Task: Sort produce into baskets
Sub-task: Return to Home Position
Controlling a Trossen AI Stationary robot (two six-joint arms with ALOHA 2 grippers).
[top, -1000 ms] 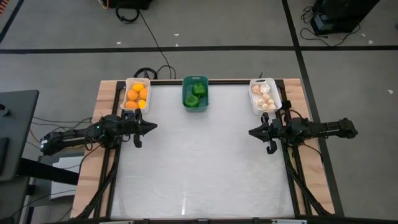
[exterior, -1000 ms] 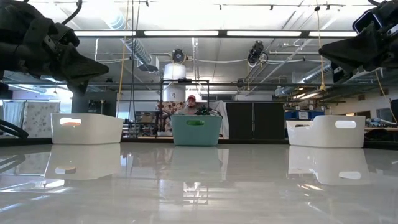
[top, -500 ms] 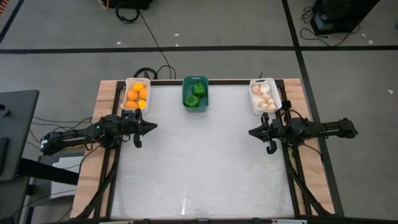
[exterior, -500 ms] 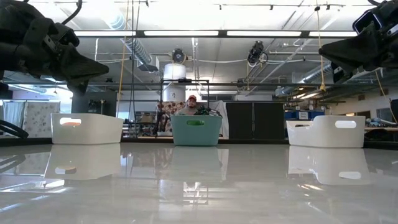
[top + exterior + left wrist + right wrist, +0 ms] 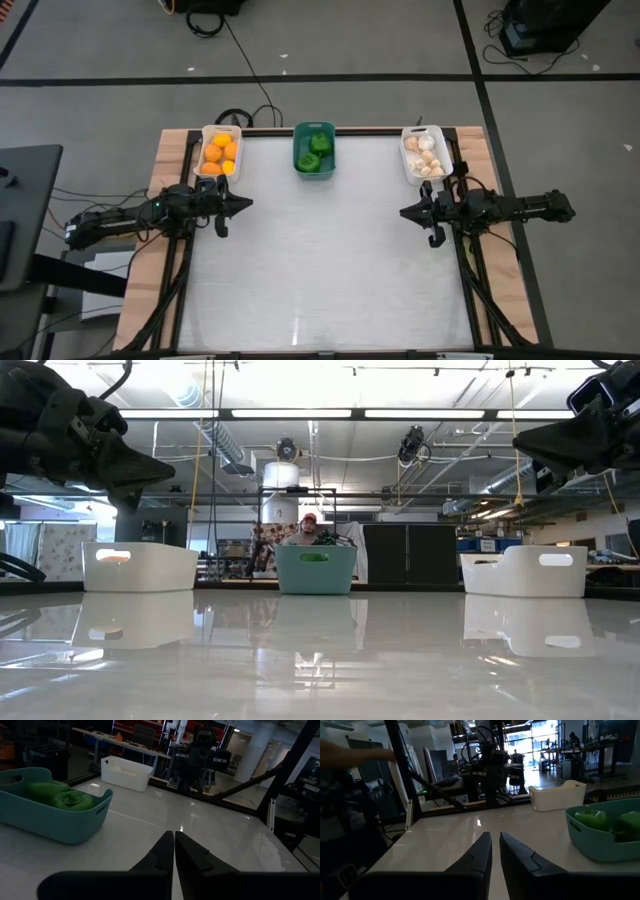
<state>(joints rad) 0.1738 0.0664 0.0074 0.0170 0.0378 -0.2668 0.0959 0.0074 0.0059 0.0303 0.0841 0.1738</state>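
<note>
Three baskets stand along the table's far edge. The left white one (image 5: 219, 152) holds orange and yellow fruits, the teal one (image 5: 314, 150) holds green peppers (image 5: 60, 796), and the right white one (image 5: 424, 155) holds pale garlic-like bulbs. My left gripper (image 5: 245, 203) hovers above the table's left side, shut and empty, pointing toward the table's middle. My right gripper (image 5: 403, 212) hovers above the right side, shut and empty, with a thin slit between its fingers (image 5: 495, 837), pointing toward the middle. No produce lies on the table top.
The white table top (image 5: 320, 260) lies between the two arms. Wooden strips and dark frame rails (image 5: 170, 170) run along both side edges. In the low view, a person (image 5: 308, 525) shows in the room behind the teal basket (image 5: 316, 568).
</note>
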